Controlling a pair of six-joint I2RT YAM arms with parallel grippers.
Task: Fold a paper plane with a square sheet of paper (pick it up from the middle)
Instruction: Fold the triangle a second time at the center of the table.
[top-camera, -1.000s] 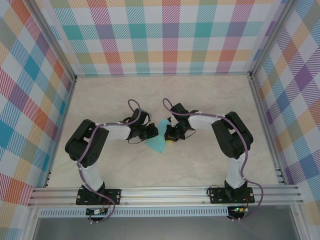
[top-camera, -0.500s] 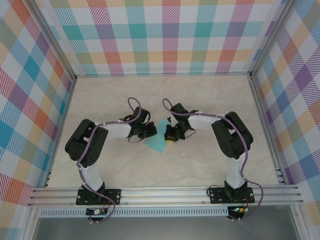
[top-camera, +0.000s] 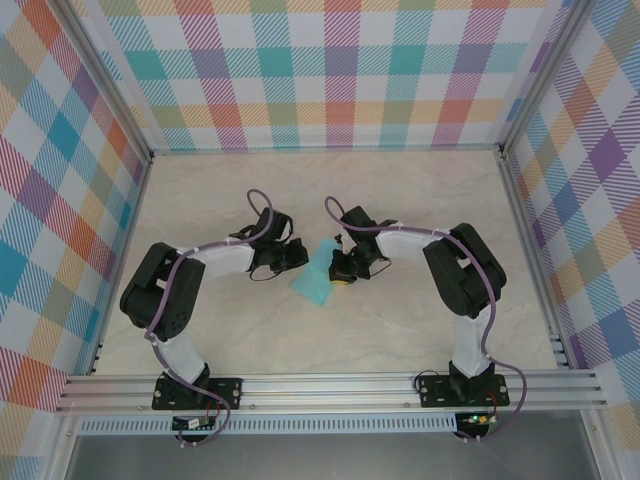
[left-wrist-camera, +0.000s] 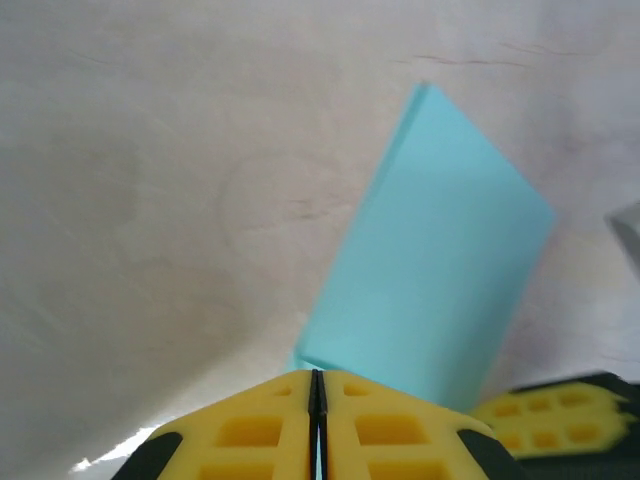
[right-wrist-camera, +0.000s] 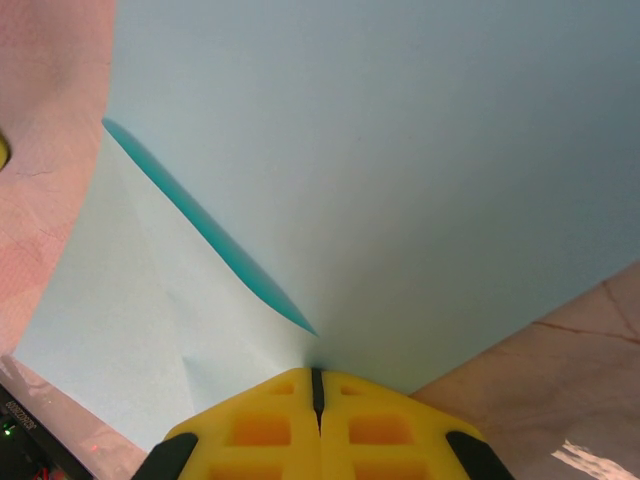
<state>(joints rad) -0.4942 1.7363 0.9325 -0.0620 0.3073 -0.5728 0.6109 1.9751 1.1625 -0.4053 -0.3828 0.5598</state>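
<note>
Plaid walls (top-camera: 330, 70) surround perhaps-marble table (top-camera: 400, 330) and turquoise paper (top-camera: 314, 280).

Bright, even light; close wrist views blur, and a fold shades the square sheet of paper (right-wrist-camera: 400, 150)

Pale marble tabletop (top-camera: 400, 200) enclosed by 3 pastel plaid walls (top-camera: 330, 60)

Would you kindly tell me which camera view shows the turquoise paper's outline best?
The left wrist view: the paper shows nearly whole against the table, its long edges and far corners sharp. The top view shows it small and far off. The right wrist view gives a cropped close-up with a folded flap.
</note>
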